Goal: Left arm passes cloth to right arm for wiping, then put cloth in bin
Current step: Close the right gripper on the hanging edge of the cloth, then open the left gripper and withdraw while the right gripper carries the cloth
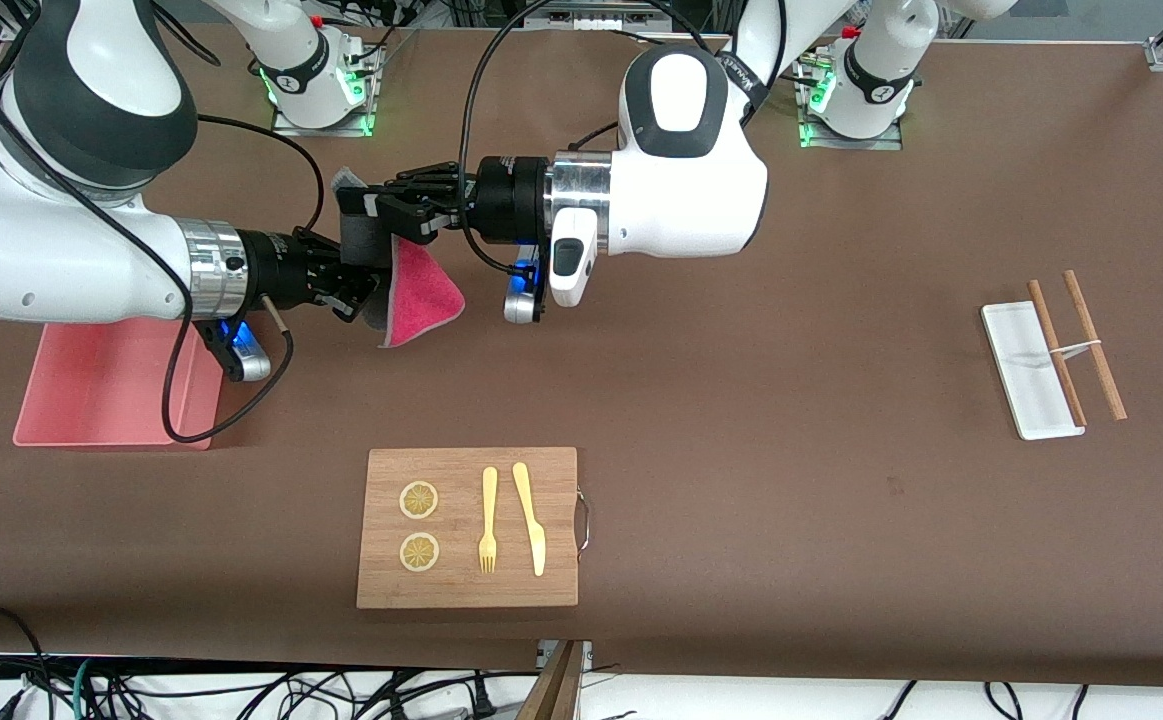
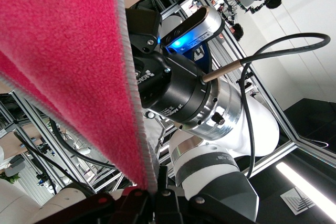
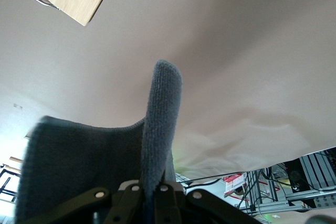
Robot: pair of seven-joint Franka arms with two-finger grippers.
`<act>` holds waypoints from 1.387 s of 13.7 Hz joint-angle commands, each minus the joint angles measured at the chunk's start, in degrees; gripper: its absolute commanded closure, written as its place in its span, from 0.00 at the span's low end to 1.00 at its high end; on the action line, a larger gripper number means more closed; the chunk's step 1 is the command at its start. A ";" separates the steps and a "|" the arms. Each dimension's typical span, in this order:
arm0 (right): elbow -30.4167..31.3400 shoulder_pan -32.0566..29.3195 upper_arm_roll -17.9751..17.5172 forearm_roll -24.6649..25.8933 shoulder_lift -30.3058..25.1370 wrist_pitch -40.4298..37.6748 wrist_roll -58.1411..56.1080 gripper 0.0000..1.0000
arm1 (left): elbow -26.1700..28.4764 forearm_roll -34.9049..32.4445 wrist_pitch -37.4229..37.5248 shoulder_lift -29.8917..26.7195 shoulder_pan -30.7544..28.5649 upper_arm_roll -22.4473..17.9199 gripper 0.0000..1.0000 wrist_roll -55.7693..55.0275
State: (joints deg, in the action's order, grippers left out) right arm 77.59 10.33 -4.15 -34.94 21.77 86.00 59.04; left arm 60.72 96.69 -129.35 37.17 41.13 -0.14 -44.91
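Handover point, above bare table beside the bin (image 1: 111, 385): the cloth (image 1: 419, 290) hangs between my 2 grippers. My left gripper (image 1: 396, 205) is clamped on its upper edge, my right gripper (image 1: 356, 290) on its grey face. The left wrist lies level and the right one tilts down, facing each other.

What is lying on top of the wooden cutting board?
On the cutting board: two lemon slices, a yellow fork and a yellow knife, side by side. All lie flat and uncovered; whatever may be under the board cannot be seen.
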 commanded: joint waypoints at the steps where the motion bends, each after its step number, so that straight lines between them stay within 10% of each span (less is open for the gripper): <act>1: -0.07 -0.39 0.11 -0.92 -0.33 -0.83 -0.51 1.00 | 1.33 1.31 1.64 -0.96 -0.44 -0.12 0.78 1.58; 2: -0.07 -0.39 0.11 -0.92 -0.24 -0.83 -0.51 1.00 | 1.42 1.39 2.17 -0.87 -0.79 -0.12 0.28 1.49; 3: -0.07 -0.39 0.11 -0.83 0.20 -0.83 -0.51 1.00 | 1.50 1.48 2.18 -0.96 -0.88 -0.12 0.00 1.49; 13: 0.19 4.87 -0.33 8.82 11.70 0.92 -6.46 1.00 | 5.09 0.61 6.46 -4.28 -7.10 -0.38 0.00 1.05; 19: 0.19 12.68 -0.33 13.30 18.82 9.35 -8.86 1.00 | 9.85 -20.21 30.36 -12.81 -24.93 -0.47 0.00 1.23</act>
State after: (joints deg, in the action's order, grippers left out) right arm 78.68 19.63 -4.56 -24.81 38.78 92.75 50.52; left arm 65.64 80.08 -103.22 29.25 20.26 -1.38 -44.82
